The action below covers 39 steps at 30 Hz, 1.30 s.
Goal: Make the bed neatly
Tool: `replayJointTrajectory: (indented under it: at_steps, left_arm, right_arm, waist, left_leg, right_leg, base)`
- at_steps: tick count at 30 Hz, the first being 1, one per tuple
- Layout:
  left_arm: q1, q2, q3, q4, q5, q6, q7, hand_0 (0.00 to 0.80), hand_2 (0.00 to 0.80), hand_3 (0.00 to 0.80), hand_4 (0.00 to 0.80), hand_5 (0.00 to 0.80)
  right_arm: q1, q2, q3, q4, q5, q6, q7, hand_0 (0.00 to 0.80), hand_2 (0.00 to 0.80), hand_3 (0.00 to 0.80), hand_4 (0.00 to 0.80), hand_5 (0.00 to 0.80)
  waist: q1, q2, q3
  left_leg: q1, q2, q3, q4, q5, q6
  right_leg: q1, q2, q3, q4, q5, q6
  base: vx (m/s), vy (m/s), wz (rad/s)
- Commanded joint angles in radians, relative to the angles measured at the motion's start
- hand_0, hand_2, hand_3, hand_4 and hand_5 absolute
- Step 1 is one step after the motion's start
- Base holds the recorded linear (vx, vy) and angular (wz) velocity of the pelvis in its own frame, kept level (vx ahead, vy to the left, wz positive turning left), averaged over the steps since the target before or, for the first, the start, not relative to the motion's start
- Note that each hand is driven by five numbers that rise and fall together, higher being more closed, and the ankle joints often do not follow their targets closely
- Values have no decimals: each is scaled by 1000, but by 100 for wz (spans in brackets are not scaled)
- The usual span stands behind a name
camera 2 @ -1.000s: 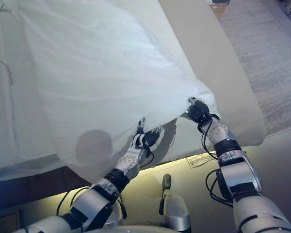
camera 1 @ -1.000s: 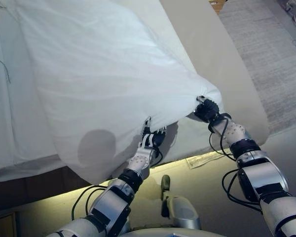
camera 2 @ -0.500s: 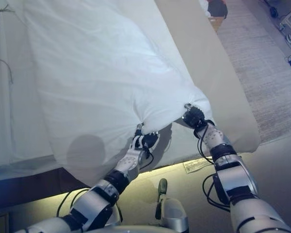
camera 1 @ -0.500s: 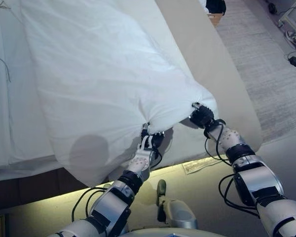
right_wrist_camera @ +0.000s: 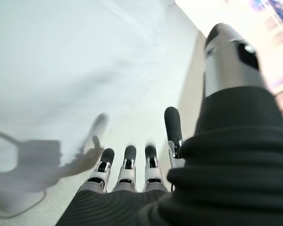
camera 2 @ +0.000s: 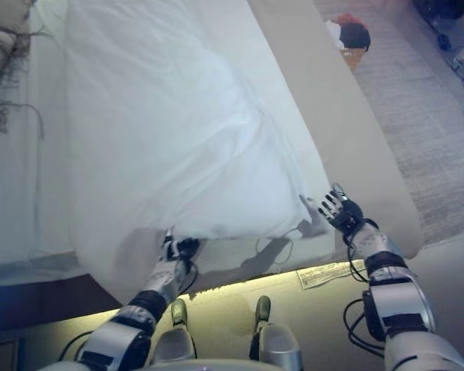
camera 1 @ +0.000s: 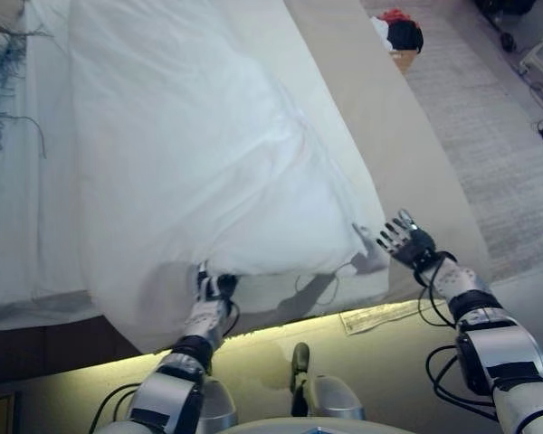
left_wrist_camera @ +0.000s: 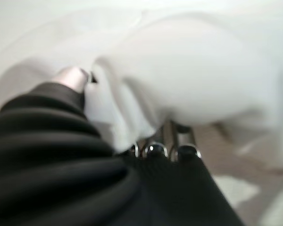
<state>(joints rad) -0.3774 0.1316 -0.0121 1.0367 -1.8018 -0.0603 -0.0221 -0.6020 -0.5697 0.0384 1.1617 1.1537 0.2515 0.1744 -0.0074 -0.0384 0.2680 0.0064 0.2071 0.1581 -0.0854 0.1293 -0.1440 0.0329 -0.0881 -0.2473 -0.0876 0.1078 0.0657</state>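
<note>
A white duvet (camera 1: 208,154) lies spread along the bed, its near edge hanging over the bed's near long side. My left hand (camera 1: 214,291) is under that near edge at the lower left, and the left wrist view shows a fold of the duvet (left_wrist_camera: 113,117) pinched between thumb (left_wrist_camera: 71,77) and curled fingers. My right hand (camera 1: 405,242) hovers just right of the duvet's near right corner (camera 1: 357,249), fingers spread and holding nothing. In the right wrist view its straight fingers (right_wrist_camera: 129,162) point at the bed surface.
A beige sheet strip (camera 1: 389,117) runs down the bed's right side. A tasselled blue-fringed cushion (camera 1: 0,90) lies at the top left. A basket with clothes (camera 1: 400,34) stands on the grey rug (camera 1: 498,136). A flat plastic wrapper (camera 1: 380,316) lies on the floor by the bed's near long side.
My right hand let go of the duvet's corner, opened and drew off to the right. The lifted duvet dropped flat. My left hand slid left, still holding the edge. The camera tilted.
</note>
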Motion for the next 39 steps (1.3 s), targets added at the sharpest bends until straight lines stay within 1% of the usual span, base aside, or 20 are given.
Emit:
replayJointTrajectory:
  at_steps: [1, 6, 13, 18, 20, 23, 25, 26, 27, 28, 29, 30, 32, 33, 34, 35, 36, 37, 38, 39]
  left_arm:
    - [-34, 85, 56, 96, 114, 81, -64, 800, 800, 800, 800, 800]
    - [-6, 188, 122, 192, 238, 179, -126, 800, 800, 800, 800, 800]
    - [79, 256, 187, 254, 380, 215, -139, 800, 800, 800, 800, 800]
    - [130, 308, 260, 313, 429, 236, -138, 800, 800, 800, 800, 800]
    - [156, 318, 290, 332, 450, 249, -153, 800, 800, 800, 800, 800]
    - [198, 334, 327, 345, 497, 263, -167, 800, 800, 800, 800, 800]
    - [212, 349, 340, 341, 503, 262, -162, 800, 800, 800, 800, 800]
    - [223, 364, 353, 333, 504, 268, -154, 800, 800, 800, 800, 800]
    - [230, 376, 361, 324, 497, 269, -150, 800, 800, 800, 800, 800]
    - [235, 384, 366, 312, 489, 266, -147, 800, 800, 800, 800, 800]
    - [239, 390, 370, 303, 487, 259, -145, 800, 800, 800, 800, 800]
    - [241, 392, 368, 296, 484, 249, -148, 800, 800, 800, 800, 800]
    - [232, 398, 367, 272, 492, 239, -143, 800, 800, 800, 800, 800]
    - [219, 405, 361, 260, 493, 237, -140, 800, 800, 800, 800, 800]
    - [201, 414, 358, 253, 485, 240, -137, 800, 800, 800, 800, 800]
    - [173, 430, 356, 247, 480, 243, -138, 800, 800, 800, 800, 800]
    - [150, 441, 350, 245, 477, 246, -147, 800, 800, 800, 800, 800]
    - [135, 448, 347, 241, 472, 245, -156, 800, 800, 800, 800, 800]
    - [118, 460, 348, 233, 463, 241, -159, 800, 800, 800, 800, 800]
    - [100, 473, 342, 225, 449, 241, -153, 800, 800, 800, 800, 800]
  right_arm:
    - [-11, -41, -35, 53, -41, -16, 39, 0, 0, 0, 0, 0]
    - [11, -66, -50, 84, -69, -21, 48, 0, 0, 0, 0, 0]
    - [20, -78, -58, 94, -96, -25, 49, 0, 0, 0, 0, 0]
    - [34, -86, -73, 100, -104, -38, 41, 0, 0, 0, 0, 0]
    - [56, -86, -92, 104, -111, -51, 39, 0, 0, 0, 0, 0]
    - [94, -86, -128, 108, -127, -64, 38, 0, 0, 0, 0, 0]
    - [107, -89, -140, 109, -135, -67, 35, 0, 0, 0, 0, 0]
    - [112, -92, -143, 109, -140, -65, 35, 0, 0, 0, 0, 0]
    - [111, -95, -143, 110, -142, -63, 36, 0, 0, 0, 0, 0]
    - [110, -95, -139, 113, -139, -64, 37, 0, 0, 0, 0, 0]
    - [113, -94, -135, 111, -138, -64, 36, 0, 0, 0, 0, 0]
    - [117, -93, -133, 110, -132, -66, 39, 0, 0, 0, 0, 0]
    - [117, -104, -136, 114, -127, -65, 53, 0, 0, 0, 0, 0]
    - [105, -112, -136, 118, -130, -69, 60, 0, 0, 0, 0, 0]
    - [89, -120, -132, 119, -129, -71, 64, 0, 0, 0, 0, 0]
    - [62, -136, -124, 122, -128, -74, 67, 0, 0, 0, 0, 0]
    - [37, -152, -114, 125, -119, -83, 69, 0, 0, 0, 0, 0]
    - [17, -162, -105, 123, -115, -93, 71, 0, 0, 0, 0, 0]
    - [-12, -169, -95, 117, -105, -107, 67, 0, 0, 0, 0, 0]
    - [-24, -176, -90, 111, -92, -115, 68, 0, 0, 0, 0, 0]
  waist:
    - [60, -5, -38]
    - [75, 18, -61]
    - [96, 50, -91]
    - [109, 68, -102]
    - [112, 75, -103]
    - [119, 85, -108]
    - [125, 94, -105]
    - [127, 106, -99]
    - [127, 114, -92]
    - [124, 121, -85]
    - [123, 121, -81]
    - [123, 114, -80]
    - [122, 97, -71]
    - [122, 91, -58]
    - [128, 93, -47]
    - [135, 94, -32]
    - [136, 98, -12]
    - [137, 105, 7]
    - [139, 108, 33]
    - [129, 106, 49]
  left_leg:
    - [-35, 45, -44, -2, -4, -39]
    - [-25, 27, -57, -2, -14, -36]
    - [7, -8, -69, -2, -37, -24]
    - [39, -49, -62, 33, -67, -7]
    - [38, -71, -59, 80, -98, 9]
    - [50, -116, -51, 106, -132, 46]
    - [59, -137, -47, 108, -139, 60]
    - [65, -143, -39, 113, -142, 71]
    - [68, -148, -33, 119, -145, 81]
    - [62, -153, -32, 127, -146, 93]
    - [56, -164, -31, 131, -153, 102]
    - [44, -181, -36, 136, -156, 107]
    - [13, -218, -52, 133, -147, 107]
    - [-9, -237, -62, 138, -142, 104]
    - [-35, -242, -67, 143, -129, 100]
    - [-67, -247, -73, 151, -119, 92]
    - [-102, -252, -68, 158, -106, 83]
    - [-133, -249, -52, 166, -94, 79]
    - [-168, -240, -22, 188, -98, 76]
    - [-191, -219, 25, 209, -109, 66]
  right_leg:
    - [24, -69, -45, 71, -96, 54]
    - [47, -80, -62, 59, -100, 57]
    - [80, -105, -73, 32, -95, 67]
    - [109, -150, -68, 37, -90, 86]
    - [125, -177, -61, 47, -86, 99]
    - [144, -222, -50, 65, -67, 121]
    - [137, -244, -62, 106, -58, 120]
    - [119, -251, -78, 187, -76, 111]
    - [98, -245, -81, 269, -110, 101]
    - [71, -219, -78, 348, -156, 88]
    - [50, -181, -73, 417, -209, 82]
    - [36, -144, -67, 438, -234, 73]
    - [8, -51, -54, 461, -251, 52]
    - [-16, -24, -47, 461, -249, 43]
    - [-28, -15, -57, 430, -249, 28]
    - [-22, -2, -62, 384, -276, 4]
    - [-23, 18, -64, 361, -289, -14]
    - [-41, 26, -76, 365, -291, -23]
    - [-63, 24, -91, 386, -308, -30]
    - [-73, 20, -101, 395, -321, -35]
  base:
    - [32, 88, 9]
    - [36, 126, 12]
    - [29, 176, 8]
    - [25, 231, 6]
    - [73, 270, 5]
    - [88, 276, 8]
    - [5, 278, 5]
    - [-46, 306, 2]
    - [-81, 308, 3]
    - [-82, 247, 1]
    - [-89, 165, -3]
    - [-108, 90, -14]
    - [-164, 40, -2]
    - [-261, 4, 33]
    - [-367, -40, 53]
    - [-410, -79, 41]
    - [-413, -72, 22]
    - [-422, -67, 11]
    - [-380, -88, 19]
    - [-378, -113, 25]
